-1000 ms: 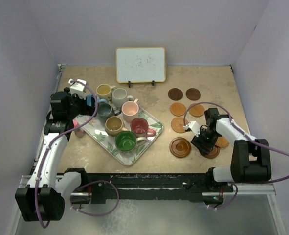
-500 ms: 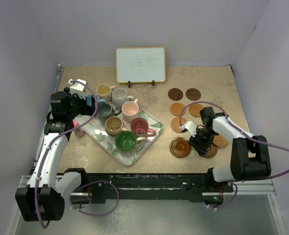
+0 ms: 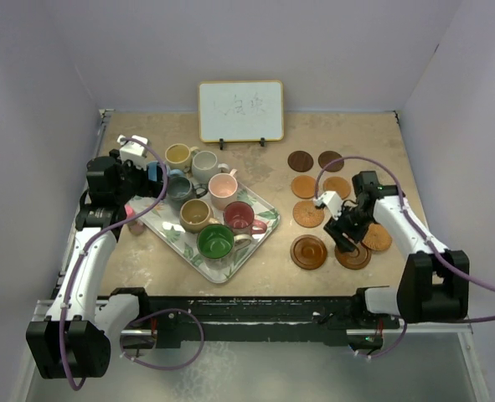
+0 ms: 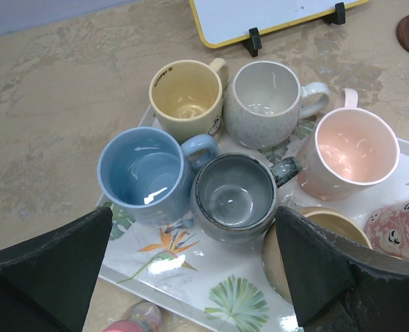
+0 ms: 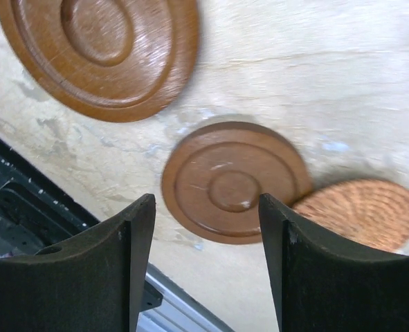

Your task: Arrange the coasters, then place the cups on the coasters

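Eight round wooden coasters lie on the right of the table: two dark ones point(image 3: 300, 161) at the back, orange ones point(image 3: 305, 186) in the middle, and two brown ones point(image 3: 309, 251) point(image 3: 353, 255) at the front. My right gripper point(image 3: 345, 234) hovers open and empty just above the front right brown coaster point(image 5: 235, 183), which touches an orange coaster point(image 5: 363, 211). Several cups stand on the leaf-patterned tray point(image 3: 173, 236): yellow point(image 4: 187, 93), off-white point(image 4: 266, 104), pink point(image 4: 353, 152), light blue point(image 4: 143, 173), grey-blue point(image 4: 233, 197), tan point(image 3: 197, 214), red point(image 3: 239, 216), green point(image 3: 215, 241). My left gripper point(image 4: 194, 277) hangs open over the tray's left end.
A whiteboard point(image 3: 240, 110) with a yellow frame stands at the back. A small pink object point(image 4: 131, 319) lies on the table just off the tray's left edge. Purple walls close in the table on three sides.
My right gripper has risen from the front right brown coaster, which still lies beneath it on the table. The left arm has not moved.
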Motion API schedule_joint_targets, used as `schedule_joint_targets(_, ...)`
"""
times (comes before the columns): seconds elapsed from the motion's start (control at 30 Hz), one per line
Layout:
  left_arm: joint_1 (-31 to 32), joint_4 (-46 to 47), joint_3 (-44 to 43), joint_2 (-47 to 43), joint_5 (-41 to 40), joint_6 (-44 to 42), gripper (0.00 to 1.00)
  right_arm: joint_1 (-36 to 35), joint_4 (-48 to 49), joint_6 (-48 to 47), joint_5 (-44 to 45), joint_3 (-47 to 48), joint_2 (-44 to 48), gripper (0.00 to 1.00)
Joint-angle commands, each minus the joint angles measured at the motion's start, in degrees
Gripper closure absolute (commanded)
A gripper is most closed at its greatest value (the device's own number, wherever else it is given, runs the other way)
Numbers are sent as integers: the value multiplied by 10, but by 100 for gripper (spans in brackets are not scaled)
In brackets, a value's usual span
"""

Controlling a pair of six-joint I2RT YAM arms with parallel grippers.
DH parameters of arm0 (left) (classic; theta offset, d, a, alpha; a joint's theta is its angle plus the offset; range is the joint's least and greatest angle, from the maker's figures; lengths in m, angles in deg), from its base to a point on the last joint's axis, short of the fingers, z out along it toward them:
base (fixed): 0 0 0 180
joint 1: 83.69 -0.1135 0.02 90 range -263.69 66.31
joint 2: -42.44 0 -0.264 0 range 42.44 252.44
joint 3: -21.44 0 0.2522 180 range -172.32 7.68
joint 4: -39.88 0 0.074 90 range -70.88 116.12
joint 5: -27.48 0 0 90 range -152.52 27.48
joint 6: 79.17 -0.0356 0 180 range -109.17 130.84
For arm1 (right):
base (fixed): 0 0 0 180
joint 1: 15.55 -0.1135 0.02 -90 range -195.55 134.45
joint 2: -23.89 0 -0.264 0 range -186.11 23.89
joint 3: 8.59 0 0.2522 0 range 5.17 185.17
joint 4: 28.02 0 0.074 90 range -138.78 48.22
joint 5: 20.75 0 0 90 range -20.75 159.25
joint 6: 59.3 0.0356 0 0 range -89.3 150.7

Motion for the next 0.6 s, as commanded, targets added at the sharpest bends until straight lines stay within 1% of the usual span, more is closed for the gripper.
schedule_joint_targets(0.0, 2, 21, -12, -11, 2, -7, 3, 38, -17, 25, -21, 56, 6, 37)
schedule_joint_targets(0.13, 2, 21, -9, -15, 2, -6, 3, 81, 9, 57, 0, 84, -31, 36)
schedule_joint_targets(0.33, 2, 13, -1, -27, 4, -3, 3, 142, 8, 106, 4, 133, -123, 34)
schedule_joint_targets(0.57, 2, 2, 3, -35, 9, 6, 3, 161, -11, 162, -14, 186, -216, 31)
